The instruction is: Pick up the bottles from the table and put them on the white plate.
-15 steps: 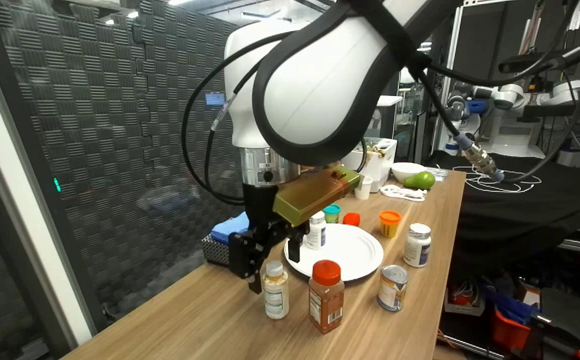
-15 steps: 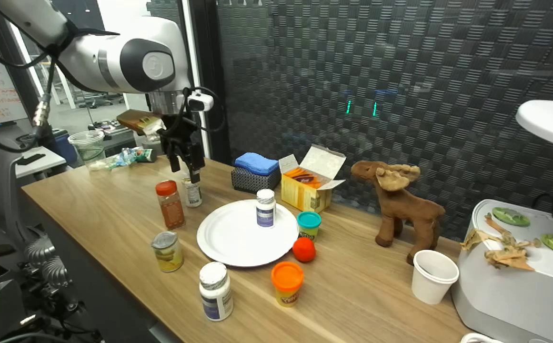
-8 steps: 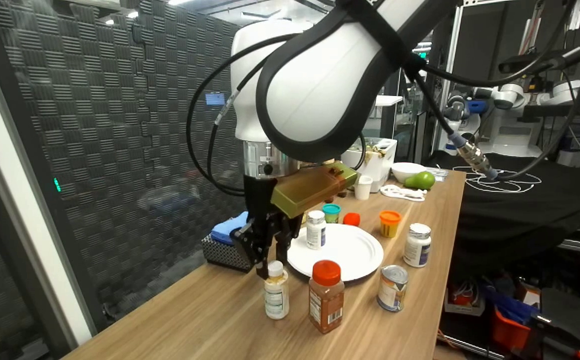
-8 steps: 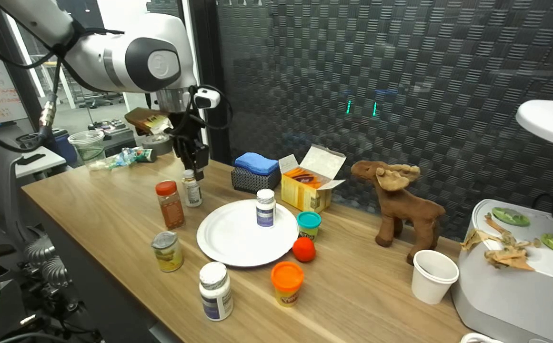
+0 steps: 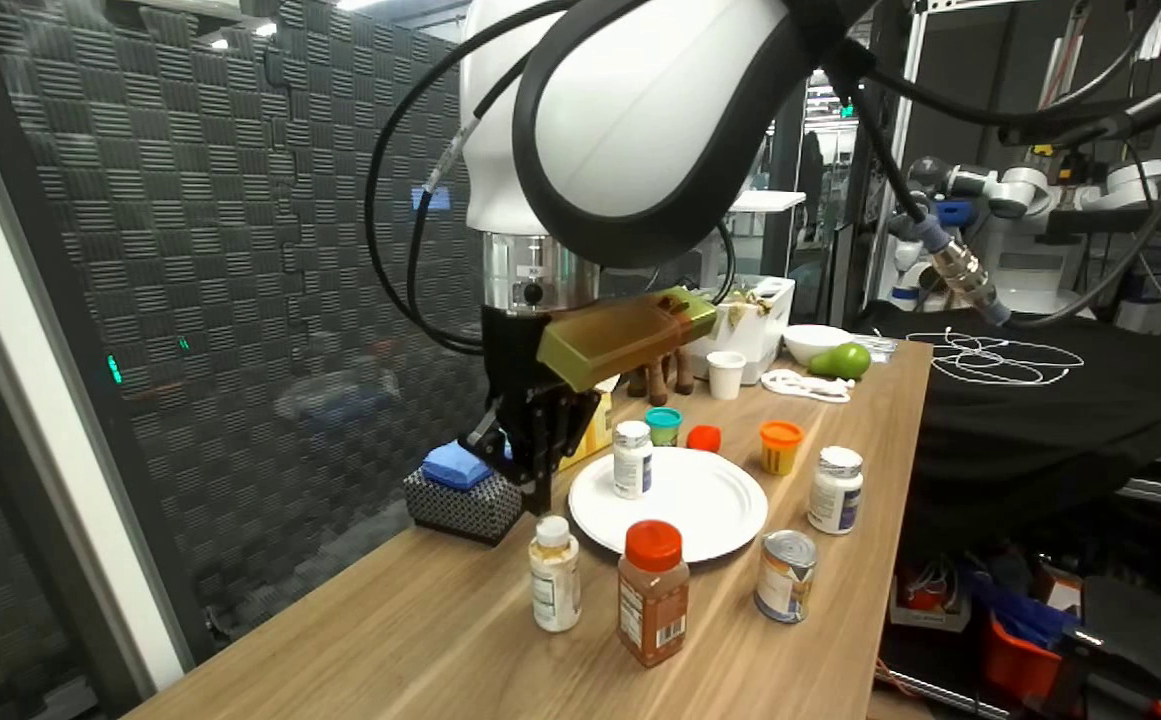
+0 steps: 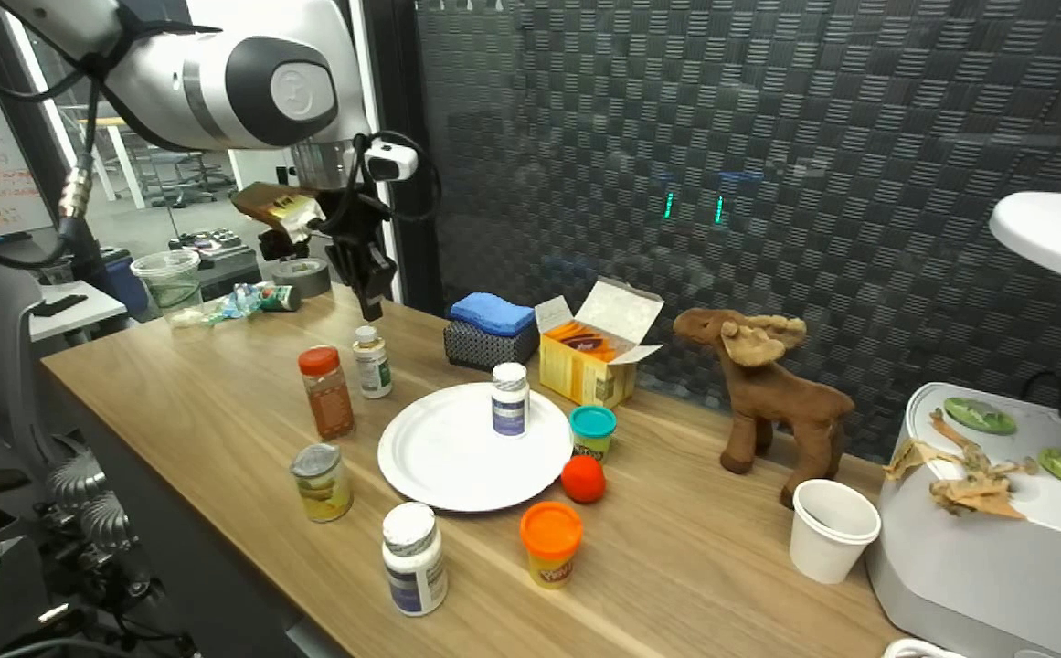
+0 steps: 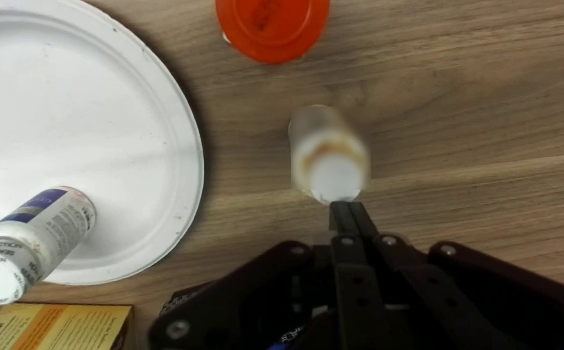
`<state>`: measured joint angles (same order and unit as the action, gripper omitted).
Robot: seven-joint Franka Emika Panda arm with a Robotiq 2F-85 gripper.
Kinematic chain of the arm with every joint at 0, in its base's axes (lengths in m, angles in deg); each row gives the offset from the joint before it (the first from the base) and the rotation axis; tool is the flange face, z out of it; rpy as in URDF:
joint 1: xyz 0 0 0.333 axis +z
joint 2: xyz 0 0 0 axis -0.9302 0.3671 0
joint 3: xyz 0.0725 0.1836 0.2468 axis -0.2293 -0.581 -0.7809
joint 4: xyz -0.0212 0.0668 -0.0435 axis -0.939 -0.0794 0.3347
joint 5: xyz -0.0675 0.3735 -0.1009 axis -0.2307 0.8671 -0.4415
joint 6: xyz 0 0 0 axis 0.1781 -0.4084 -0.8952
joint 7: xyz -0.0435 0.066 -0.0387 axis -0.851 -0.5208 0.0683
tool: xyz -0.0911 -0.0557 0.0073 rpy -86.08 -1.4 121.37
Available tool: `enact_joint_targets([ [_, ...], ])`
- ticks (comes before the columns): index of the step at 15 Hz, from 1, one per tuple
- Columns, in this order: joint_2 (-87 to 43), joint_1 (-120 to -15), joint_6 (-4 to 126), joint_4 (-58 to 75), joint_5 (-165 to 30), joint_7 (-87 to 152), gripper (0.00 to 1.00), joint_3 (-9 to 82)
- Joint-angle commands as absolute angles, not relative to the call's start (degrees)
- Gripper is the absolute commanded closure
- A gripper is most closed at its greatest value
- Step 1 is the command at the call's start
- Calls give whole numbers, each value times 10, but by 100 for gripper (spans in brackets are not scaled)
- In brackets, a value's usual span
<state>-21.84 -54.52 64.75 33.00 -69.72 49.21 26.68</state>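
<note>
While near bottle (image 5: 555, 582), claw (image 7: 348, 207) closed.

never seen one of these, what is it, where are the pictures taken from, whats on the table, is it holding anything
This is a robot arm; its gripper works like pincers. Two cameras watch from outside; a third rides on its wrist, looking down. On the wooden table stand, among other things, a red-capped bottle, a tin can, a white bottle and, just below the gripper, a slim white-capped bottle. A white plate carries a second white bottle. The gripper is shut and holds nothing.
</note>
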Motion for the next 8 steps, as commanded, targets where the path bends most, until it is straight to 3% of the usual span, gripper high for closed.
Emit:
enact_joint_targets([
  [1, -239, -542, 636, 335, -698, 500, 70, 267],
  [3, -243, -542, 635, 336, -699, 500, 64, 267],
  [8, -240, -543, 618, 335, -696, 492, 26, 263],
])
